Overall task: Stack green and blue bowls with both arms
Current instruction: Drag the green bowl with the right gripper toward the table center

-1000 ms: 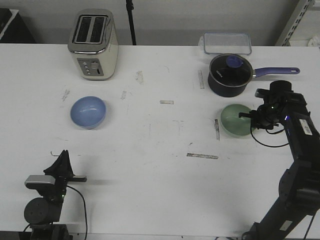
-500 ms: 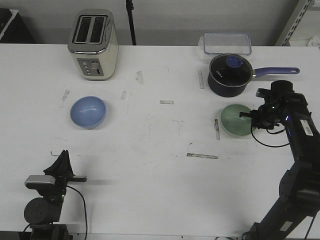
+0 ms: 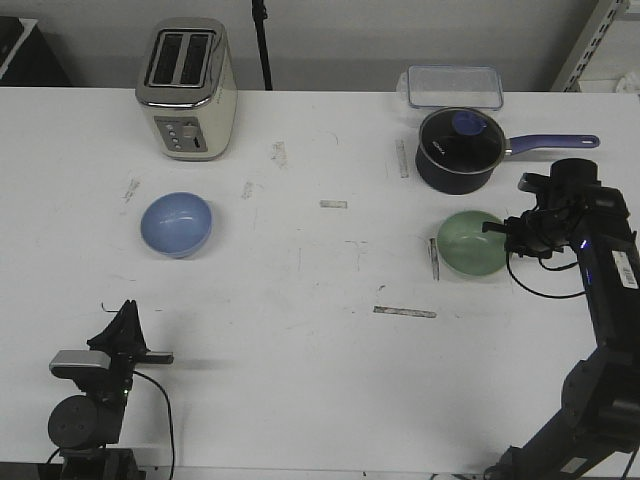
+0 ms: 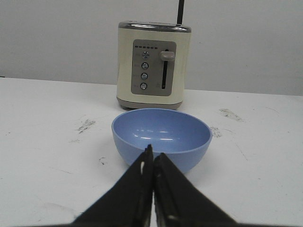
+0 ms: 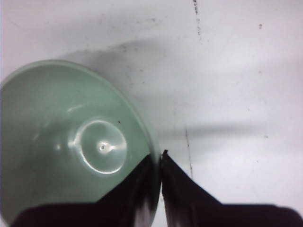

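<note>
On the right side of the table, your green bowl [image 3: 473, 243] is sitting just in front of the saucepan [image 3: 458, 150], and it is now lying slightly further toward the table's centre than it was 1 second ago. It also looks slightly tilted now, where it sat flat before. Your right gripper [image 3: 497, 230] is pinching the bowl's right rim: in the right wrist view 1 finger is inside the wall and 1 outside, closed on the edge [image 5: 158, 163]. The right arm itself has shifted a little away from you over the same second. I read this as the grasp being made and the carry only just beginning, though I cannot tell from these views whether the bowl is clear of the table yet.

The blue bowl [image 3: 176, 223] is resting upright well apart on the left, in front of the toaster [image 3: 187, 90], and it is not moving across the 3 front pictures. Your left gripper [image 4: 152, 163] is parked near your edge of the table, fingers pressed together on nothing, pointing at the blue bowl without touching it. The left arm's share of the stacking is not yet started.
</note>
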